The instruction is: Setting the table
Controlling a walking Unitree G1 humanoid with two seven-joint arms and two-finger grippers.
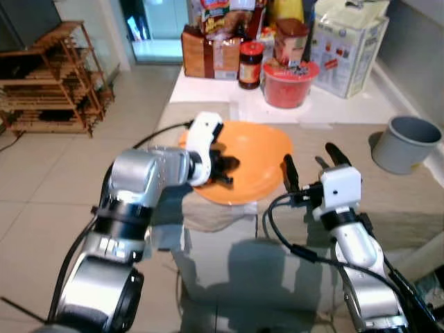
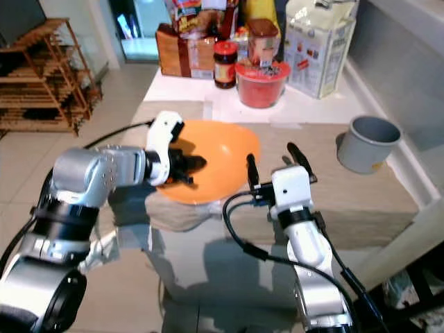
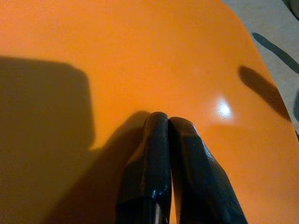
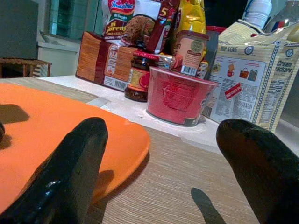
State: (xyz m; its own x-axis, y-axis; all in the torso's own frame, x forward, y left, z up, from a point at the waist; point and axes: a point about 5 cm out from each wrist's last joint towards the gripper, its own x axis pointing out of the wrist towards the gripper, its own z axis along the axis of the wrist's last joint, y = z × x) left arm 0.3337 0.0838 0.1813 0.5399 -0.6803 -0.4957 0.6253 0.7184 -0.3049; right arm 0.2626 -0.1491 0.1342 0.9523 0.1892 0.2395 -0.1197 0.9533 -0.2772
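Observation:
An orange plate [image 1: 257,156] lies on the beige table top [image 1: 347,149] near its left edge. My left gripper [image 1: 232,166] reaches over the plate from the left. Its two black fingers [image 3: 187,154] are shut together with nothing between them, their tips at the plate's surface [image 3: 140,56]. My right gripper [image 1: 310,156] stands open just off the plate's right edge [image 4: 135,140], low over the table, with nothing between its fingers [image 4: 74,163].
A grey cup [image 1: 404,142] stands at the table's right. At the back are a red noodle tub [image 1: 290,82], a dark jar [image 1: 250,64], snack packets [image 1: 208,55] and a white bag [image 1: 347,45]. A wooden rack [image 1: 52,76] stands on the tiled floor at far left.

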